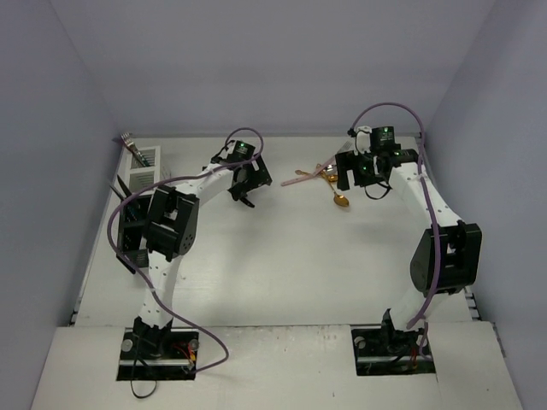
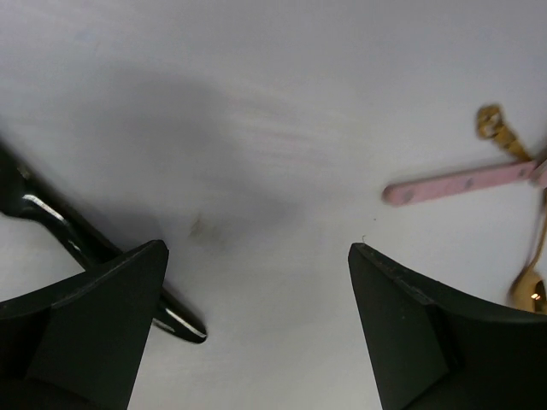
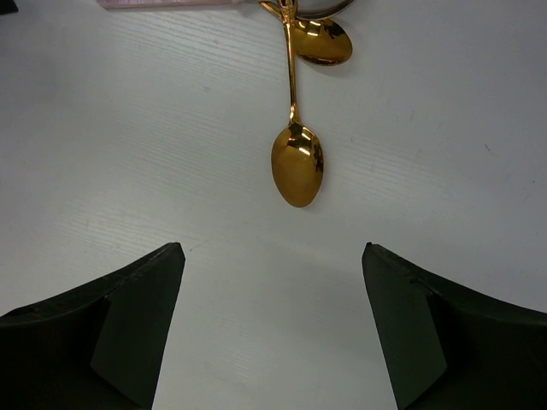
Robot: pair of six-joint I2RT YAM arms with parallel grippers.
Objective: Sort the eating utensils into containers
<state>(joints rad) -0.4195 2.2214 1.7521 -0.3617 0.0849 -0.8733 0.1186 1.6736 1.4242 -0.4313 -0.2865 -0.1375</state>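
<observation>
My left gripper point(image 2: 256, 256) is open and empty just above the table; it also shows in the top view point(image 1: 244, 195). A black utensil point(image 2: 77, 243) lies on the table, its end passing under the left finger point(image 2: 102, 325). A pink utensil handle point(image 2: 461, 182) lies to the right. My right gripper point(image 3: 273, 252) is open and empty, also seen from above point(image 1: 350, 178). A gold spoon point(image 3: 297, 162) lies just ahead of it, bowl toward the jaws, with a second gold spoon point(image 3: 325, 41) behind. The spoon point(image 1: 340, 201) and the pink handle point(image 1: 303, 178) lie between the two grippers.
A white caddy point(image 1: 144, 162) holding a silver fork point(image 1: 128, 137) stands at the far left by the wall. A black caddy point(image 1: 126, 229) stands in front of it, mostly hidden by the left arm. Purple walls close the table at the back and sides.
</observation>
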